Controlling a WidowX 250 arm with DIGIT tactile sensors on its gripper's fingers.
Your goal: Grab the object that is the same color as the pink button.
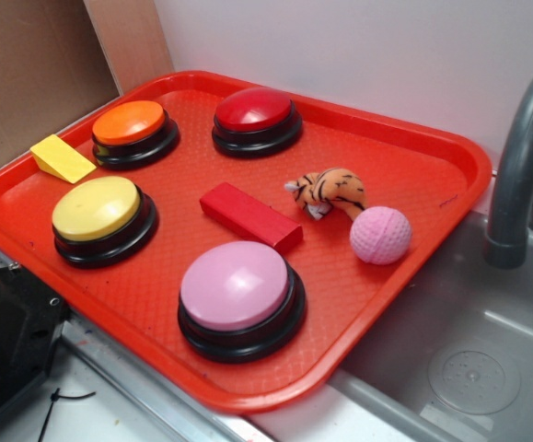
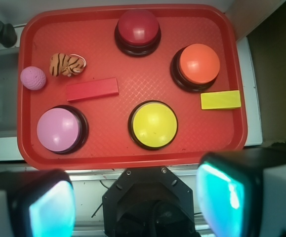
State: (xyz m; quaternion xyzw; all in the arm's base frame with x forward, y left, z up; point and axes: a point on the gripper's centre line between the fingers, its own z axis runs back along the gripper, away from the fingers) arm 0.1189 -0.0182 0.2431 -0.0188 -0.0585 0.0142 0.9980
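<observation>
A white wall is standing behind, with brown cardboard leaning at the left. A grey sink and faucet are sitting at the right.

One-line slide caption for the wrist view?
Open end effector high above red plastic tray: small dimpled pink ball beside striped tiger plush, pale pink dome button nearby.

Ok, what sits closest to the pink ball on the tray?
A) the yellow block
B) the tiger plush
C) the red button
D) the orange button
B: the tiger plush lies right beside the pink ball near the tray edge, while the buttons and the yellow block sit well away from it.
</observation>
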